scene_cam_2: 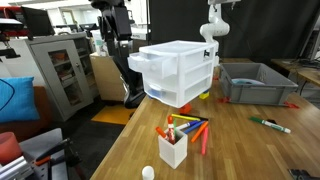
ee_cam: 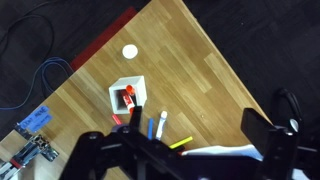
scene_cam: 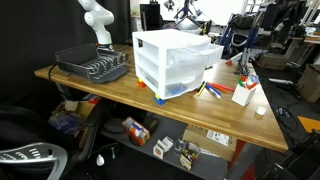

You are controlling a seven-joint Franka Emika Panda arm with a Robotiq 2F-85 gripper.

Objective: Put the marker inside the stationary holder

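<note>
The stationary holder (ee_cam: 127,97) is a small white upright box with red markings and pens in it; it stands near the table's end in both exterior views (scene_cam: 243,92) (scene_cam_2: 173,148). Several loose markers (scene_cam_2: 192,126) lie beside it, including a blue and a white one (ee_cam: 160,125) and a yellow one (ee_cam: 180,143). A green marker (scene_cam_2: 270,125) lies alone nearer the grey bin. My gripper (ee_cam: 197,128) is open and empty, high above the table and beside the drawer unit, well away from the holder. The white arm (scene_cam: 95,20) (scene_cam_2: 212,22) and my own black arm show in the exterior views.
A large white three-drawer unit (scene_cam: 175,62) (scene_cam_2: 180,70) stands mid-table. A grey dish rack (scene_cam: 93,66), or bin (scene_cam_2: 255,82), sits behind it. A small white ball (ee_cam: 130,51) (scene_cam_2: 148,172) lies near the holder. The table edges (ee_cam: 90,60) are close to the holder.
</note>
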